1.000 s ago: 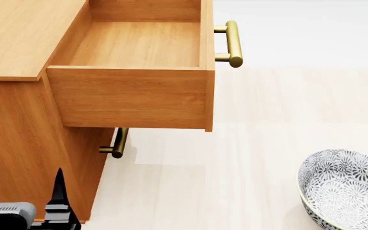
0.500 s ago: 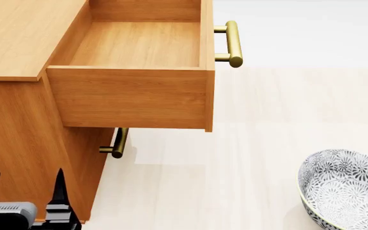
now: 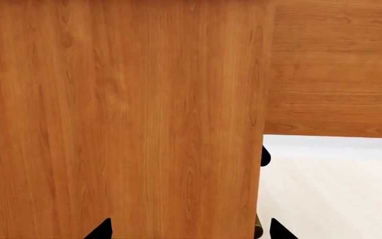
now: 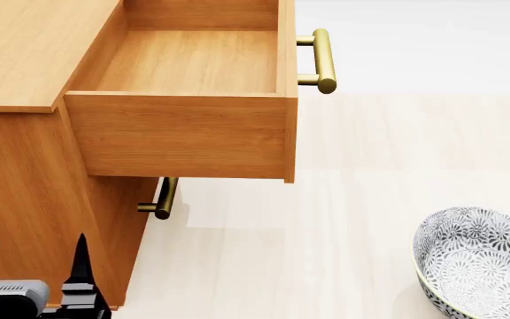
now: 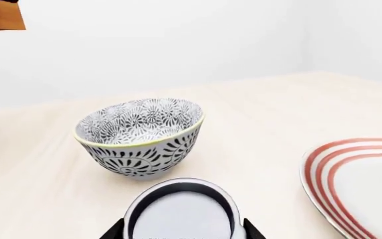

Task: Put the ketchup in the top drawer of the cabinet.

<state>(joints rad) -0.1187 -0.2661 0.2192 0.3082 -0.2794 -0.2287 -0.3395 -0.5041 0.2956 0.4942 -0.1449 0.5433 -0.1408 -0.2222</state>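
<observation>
The cabinet (image 4: 24,173) stands at the left of the head view, and its top drawer (image 4: 188,63) is pulled out, showing a bare wooden floor and a brass handle (image 4: 324,60). My left gripper (image 4: 32,251) is open and empty, low beside the cabinet's side panel (image 3: 125,119). In the right wrist view the ketchup (image 5: 181,215) shows only its round silver-grey top, right under the camera. My right gripper (image 5: 183,232) has a fingertip against each side of it. The can's label is hidden.
A black-and-white patterned bowl (image 5: 141,133) stands just beyond the ketchup and also shows in the head view (image 4: 481,259). A white plate with red rings (image 5: 363,184) lies beside it. The lower drawer's brass handle (image 4: 160,199) sticks out under the open drawer.
</observation>
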